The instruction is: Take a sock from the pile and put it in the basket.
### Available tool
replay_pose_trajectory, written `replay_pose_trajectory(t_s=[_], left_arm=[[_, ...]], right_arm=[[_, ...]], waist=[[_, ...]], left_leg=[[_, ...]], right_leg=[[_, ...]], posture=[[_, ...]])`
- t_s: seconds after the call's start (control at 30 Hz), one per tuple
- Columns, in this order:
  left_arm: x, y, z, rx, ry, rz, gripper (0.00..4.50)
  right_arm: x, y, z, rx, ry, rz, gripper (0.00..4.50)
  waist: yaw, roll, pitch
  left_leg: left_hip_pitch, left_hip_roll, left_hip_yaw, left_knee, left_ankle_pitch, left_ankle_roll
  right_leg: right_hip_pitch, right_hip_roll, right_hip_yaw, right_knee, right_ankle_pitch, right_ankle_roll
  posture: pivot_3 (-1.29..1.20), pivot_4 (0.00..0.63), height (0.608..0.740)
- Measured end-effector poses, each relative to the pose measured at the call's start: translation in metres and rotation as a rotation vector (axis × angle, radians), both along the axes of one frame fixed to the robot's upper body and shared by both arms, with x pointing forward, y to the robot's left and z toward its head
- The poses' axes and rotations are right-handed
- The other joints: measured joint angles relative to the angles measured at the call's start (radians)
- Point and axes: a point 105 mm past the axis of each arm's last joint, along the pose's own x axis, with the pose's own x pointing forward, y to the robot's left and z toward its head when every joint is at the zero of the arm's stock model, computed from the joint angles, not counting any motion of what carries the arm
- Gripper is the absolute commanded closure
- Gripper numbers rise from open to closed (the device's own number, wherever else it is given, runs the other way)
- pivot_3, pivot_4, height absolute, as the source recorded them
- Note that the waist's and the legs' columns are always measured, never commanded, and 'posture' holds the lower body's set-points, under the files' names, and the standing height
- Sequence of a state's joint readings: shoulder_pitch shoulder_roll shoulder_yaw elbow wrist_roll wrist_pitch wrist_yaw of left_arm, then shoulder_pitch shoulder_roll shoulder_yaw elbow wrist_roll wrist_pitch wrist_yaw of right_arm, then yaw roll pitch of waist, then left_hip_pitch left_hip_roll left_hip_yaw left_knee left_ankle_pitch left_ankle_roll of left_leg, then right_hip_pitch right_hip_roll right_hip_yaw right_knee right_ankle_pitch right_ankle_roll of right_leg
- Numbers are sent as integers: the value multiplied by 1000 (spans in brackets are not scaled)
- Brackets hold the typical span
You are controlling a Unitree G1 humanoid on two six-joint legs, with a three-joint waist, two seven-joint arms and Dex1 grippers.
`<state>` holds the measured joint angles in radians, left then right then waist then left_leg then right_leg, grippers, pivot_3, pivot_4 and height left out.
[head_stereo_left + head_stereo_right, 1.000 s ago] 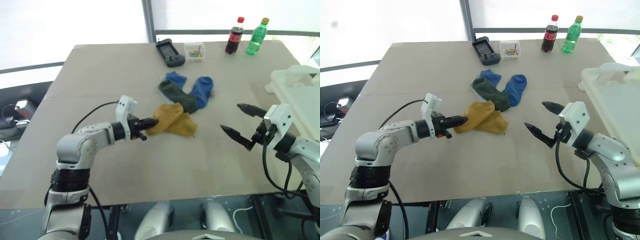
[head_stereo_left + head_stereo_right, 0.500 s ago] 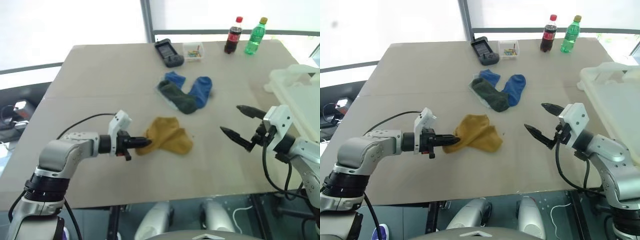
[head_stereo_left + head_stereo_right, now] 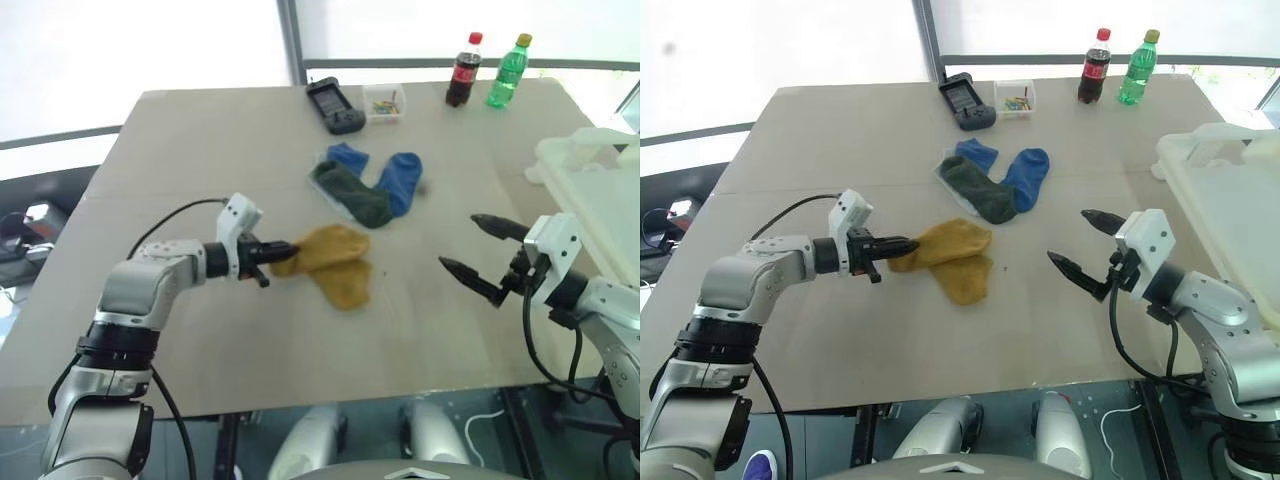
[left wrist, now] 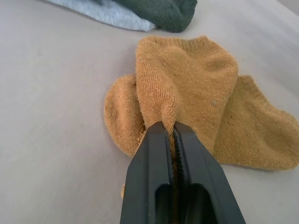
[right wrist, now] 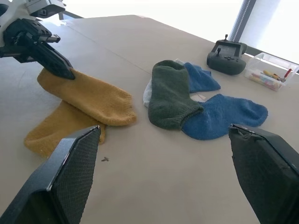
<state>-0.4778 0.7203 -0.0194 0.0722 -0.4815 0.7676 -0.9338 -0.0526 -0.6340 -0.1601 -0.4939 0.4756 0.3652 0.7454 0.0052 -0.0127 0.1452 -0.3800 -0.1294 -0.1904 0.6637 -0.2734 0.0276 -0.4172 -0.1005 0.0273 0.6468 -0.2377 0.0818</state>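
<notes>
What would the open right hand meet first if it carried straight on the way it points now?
Probably the mustard-yellow socks, held by the shut left hand. The right hand points across the table toward them, with bare tabletop between. It seems raised, so it might pass above; depth is unclear.

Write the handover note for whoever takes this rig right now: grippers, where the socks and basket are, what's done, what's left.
Left gripper: shut on a mustard-yellow sock, pinched at one edge; a second yellow sock lies with it.
Right gripper: open, holding nothing, above the table.
Pile: blue and dark green socks lying mid-table.
Basket: on the table's right side.
Done: sock grasped.
Left: carry it across to the basket and release.
</notes>
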Motion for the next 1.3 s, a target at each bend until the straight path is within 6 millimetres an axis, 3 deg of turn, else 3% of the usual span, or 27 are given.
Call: replay_pose_trajectory(t_s=[0.23, 0.27, 0.3, 0.4, 0.53, 0.7, 0.87, 1.0, 1.03, 1.1, 1.2, 1.23, 1.3], left_arm=[[20, -18, 2, -22, -43, 75, 4425], [23, -19, 1, -20, -44, 96, 3814], [25, -19, 0, -22, -41, 109, 3552], [27, -22, 1, -40, -48, 129, 2161], [18, -19, 9, -63, -90, 115, 2161], [-7, -6, 7, -19, -111, 79, 2161], [0, -6, 1, 21, -126, 109, 2161], [13, -22, -19, 54, -91, 142, 2161], [16, -26, -22, 62, -94, 148, 2538], [21, -30, -21, 68, -106, 154, 2885], [27, -34, -23, 57, -115, 165, 4217], [29, -37, -22, 37, -115, 169, 4462], [33, -39, -17, -5, -117, 182, 4462]], right_arm=[[-1, 10, -4, 8, 16, 32, 0], [-1, 11, -5, 9, 20, 35, 0], [-1, 13, -5, 10, 23, 38, 0], [-2, 19, -12, 16, 60, 47, 0], [-10, 40, -22, 19, 131, 105, 0], [-11, 64, -26, 25, 142, 143, 0], [-10, 74, -25, 27, 129, 169, 0], [-8, 76, -27, 22, 136, 175, 0], [-8, 76, -26, 21, 134, 175, 0], [-7, 76, -26, 20, 133, 173, 0], [-7, 74, -27, 17, 132, 164, 0], [-6, 74, -27, 16, 131, 155, 0], [-6, 73, -28, 16, 133, 146, 0]], waist=[[9, 0, 0], [8, 0, 0], [7, 0, 0], [1, 0, 0], [-7, 0, 0], [-16, 0, 0], [3, 0, 0], [10, 0, 0], [8, 0, 0], [8, 0, 0], [7, 0, 0], [7, 0, 0], [8, 0, 0]], left_leg=[[0, 0, -1, 2, 0, 0], [0, 0, -1, 2, 0, 0], [0, 0, -1, 2, 0, 0], [0, 0, -1, 2, 0, 0], [0, 0, -1, 2, 0, 0], [0, 0, 0, 2, 0, 0], [1, -1, -2, 2, 0, 0], [0, -1, -2, 2, 0, 0], [0, -1, -2, 2, 0, 0], [0, -1, -2, 2, 0, 0], [0, -1, -2, 2, 0, 0], [0, -1, -2, 2, 0, 0], [0, -1, -3, 3, 0, 0]], right_leg=[[1, 1, -1, 1, 0, 0], [1, 1, -1, 1, 0, 0], [1, 0, -1, 1, 0, 0], [0, 0, -1, 1, 0, 0], [0, 0, -1, 1, 0, 0], [0, 0, 0, 2, 0, 0], [2, 3, -2, 1, 0, 0], [2, 3, -2, 1, 0, 0], [2, 3, -2, 1, 0, 0], [2, 3, -2, 1, 0, 0], [2, 3, -2, 1, 0, 0], [2, 3, -2, 1, 0, 0], [2, 3, -3, 1, 0, 0]], posture=[[0, 150, 740], [0, 150, 740], [0, 150, 740], [0, 150, 740], [0, 150, 740], [0, 150, 740], [0, 150, 740], [0, 150, 740], [0, 150, 740], [0, 150, 740], [0, 150, 740], [0, 150, 740], [0, 150, 740]])
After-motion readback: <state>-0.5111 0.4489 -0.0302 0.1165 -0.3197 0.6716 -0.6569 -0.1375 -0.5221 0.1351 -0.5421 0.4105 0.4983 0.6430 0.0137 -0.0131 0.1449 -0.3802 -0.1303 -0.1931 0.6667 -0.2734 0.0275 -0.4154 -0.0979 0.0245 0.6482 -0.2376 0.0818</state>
